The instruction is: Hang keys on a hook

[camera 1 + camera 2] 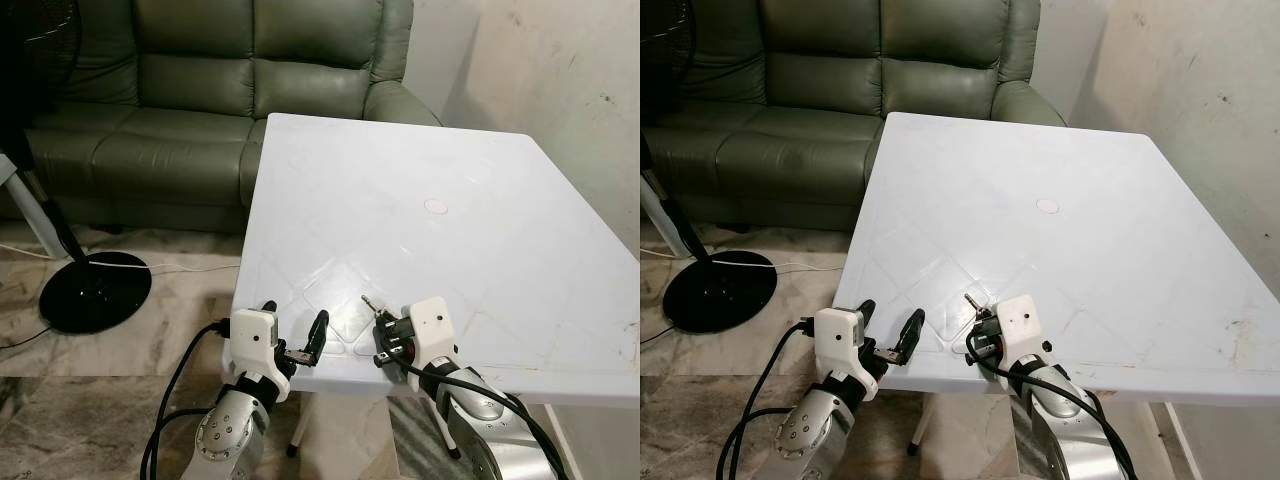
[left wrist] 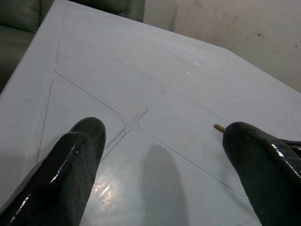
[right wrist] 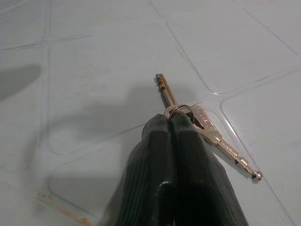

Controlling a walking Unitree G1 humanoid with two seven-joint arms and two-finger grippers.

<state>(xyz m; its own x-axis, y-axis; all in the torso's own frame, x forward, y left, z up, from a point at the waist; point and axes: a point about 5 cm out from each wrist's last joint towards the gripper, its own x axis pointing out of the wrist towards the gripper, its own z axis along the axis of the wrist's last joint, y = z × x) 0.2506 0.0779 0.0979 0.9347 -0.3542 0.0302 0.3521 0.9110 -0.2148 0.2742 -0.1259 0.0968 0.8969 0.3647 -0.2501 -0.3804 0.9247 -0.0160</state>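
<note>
1. This is a room in a home, like a living room.
2. A big green sofa (image 1: 230, 100) stands at the back.
3. A white plastic table (image 1: 480, 190) stands in front of it.
4. A standing fan's round black base (image 1: 95, 290) sits on the marble-look floor (image 1: 140, 345).

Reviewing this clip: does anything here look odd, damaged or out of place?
Nothing is spilled or broken. The white plastic table has rusty stains near its edges, seen in the right eye view. The right gripper is shut on the brass keys, yet there is no hook in view to hang them on.
</note>
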